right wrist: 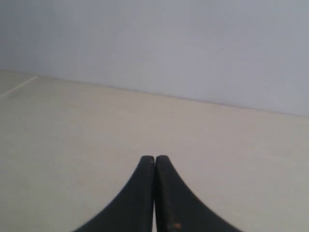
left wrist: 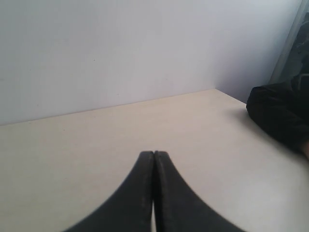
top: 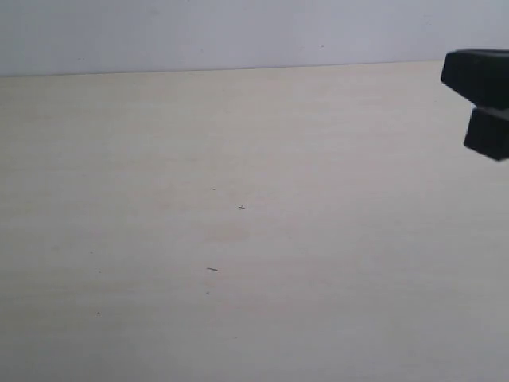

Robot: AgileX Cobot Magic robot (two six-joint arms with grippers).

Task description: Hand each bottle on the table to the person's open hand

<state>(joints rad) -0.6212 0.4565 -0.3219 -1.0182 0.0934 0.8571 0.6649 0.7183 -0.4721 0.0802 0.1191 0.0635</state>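
No bottles show in any view. The pale beige table [top: 238,223] lies bare apart from a few tiny dark specks. The person's open hand is out of view; only a dark sleeve-like shape [left wrist: 277,116] rests on the table at the edge of the left wrist view. My left gripper [left wrist: 154,153] is shut, its two black fingers pressed together with nothing between them, low over the tabletop. My right gripper [right wrist: 155,157] is shut the same way and holds nothing. In the exterior view, a black part of the right arm [top: 483,99] juts in at the right edge.
A plain pale wall [top: 238,32] runs along the table's far edge. In the left wrist view the table's corner [left wrist: 216,90] meets the wall, with a glass pane [left wrist: 294,43] beyond the dark shape.
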